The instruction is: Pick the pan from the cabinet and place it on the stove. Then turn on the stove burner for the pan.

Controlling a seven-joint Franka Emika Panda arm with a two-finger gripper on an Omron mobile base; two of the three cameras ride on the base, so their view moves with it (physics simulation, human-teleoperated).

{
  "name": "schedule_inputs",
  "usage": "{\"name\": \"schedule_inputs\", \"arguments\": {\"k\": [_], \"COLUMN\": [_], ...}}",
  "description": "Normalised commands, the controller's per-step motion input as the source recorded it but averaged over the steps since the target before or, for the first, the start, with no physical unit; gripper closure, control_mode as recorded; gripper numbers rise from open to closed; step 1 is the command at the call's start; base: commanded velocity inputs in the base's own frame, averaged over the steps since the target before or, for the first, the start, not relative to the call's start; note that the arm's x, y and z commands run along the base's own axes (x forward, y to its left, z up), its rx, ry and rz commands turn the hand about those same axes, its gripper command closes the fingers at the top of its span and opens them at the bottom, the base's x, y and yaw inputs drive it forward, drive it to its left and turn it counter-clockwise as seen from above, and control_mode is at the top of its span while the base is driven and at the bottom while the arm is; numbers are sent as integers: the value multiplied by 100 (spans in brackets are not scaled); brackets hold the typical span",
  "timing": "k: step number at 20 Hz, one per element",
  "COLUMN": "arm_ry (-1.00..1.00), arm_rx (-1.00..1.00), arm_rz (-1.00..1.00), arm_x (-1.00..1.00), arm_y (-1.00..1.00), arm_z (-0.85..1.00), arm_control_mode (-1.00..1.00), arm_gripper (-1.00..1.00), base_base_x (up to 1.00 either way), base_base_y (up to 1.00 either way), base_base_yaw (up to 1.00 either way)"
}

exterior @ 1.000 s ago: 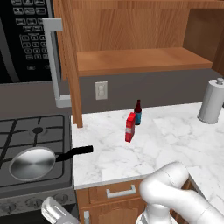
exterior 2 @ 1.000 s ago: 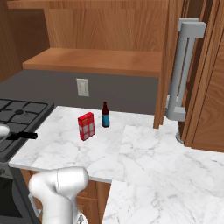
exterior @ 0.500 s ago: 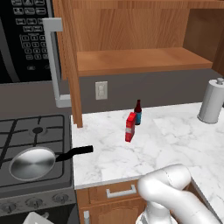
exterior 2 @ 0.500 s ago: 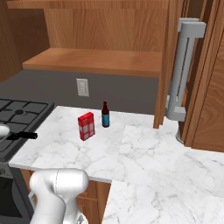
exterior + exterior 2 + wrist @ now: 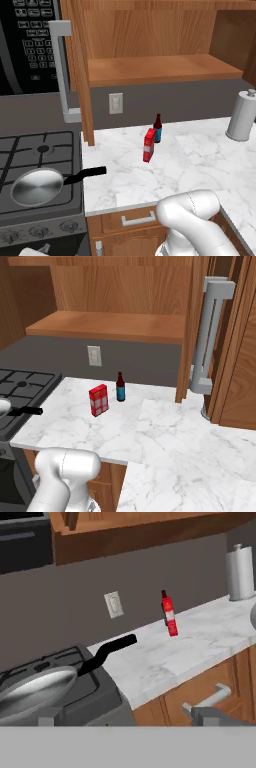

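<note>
Shiny round silver pan, black handle, on stove; claw released.

A home kitchen: a dark grey gas cooktop with black grates left of a white marble counter, brown wood-grain wall cabinets above, a black keypad microwave over the cooktop.

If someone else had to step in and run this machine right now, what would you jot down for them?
Gripper: open, empty, low in front of the stove.
Pan: on the stove's front grate, black handle sticking out over the marble counter.
Cabinet: open, shelf bare.
Done: pan moved from cabinet to stove.
Left: turn the knob for the pan's burner; no flame visible yet.
</note>
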Motion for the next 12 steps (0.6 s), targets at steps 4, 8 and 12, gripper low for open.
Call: {"name": "schedule_inputs", "arguments": {"k": [4,8,12], "arm_ry": [0,0,0], "arm_rx": [-26,-22,-18], "arm_rz": [0,0,0], "arm_x": [4,0,0], "arm_y": [14,1,-1], "arm_z": [44,29,19], "arm_control_mode": [-100,-100,-100], "arm_gripper": [-100,-100,-100], "base_base_x": [0,0,0], "base_base_y": [0,0,0], "base_base_yaw": [0,0,0]}}
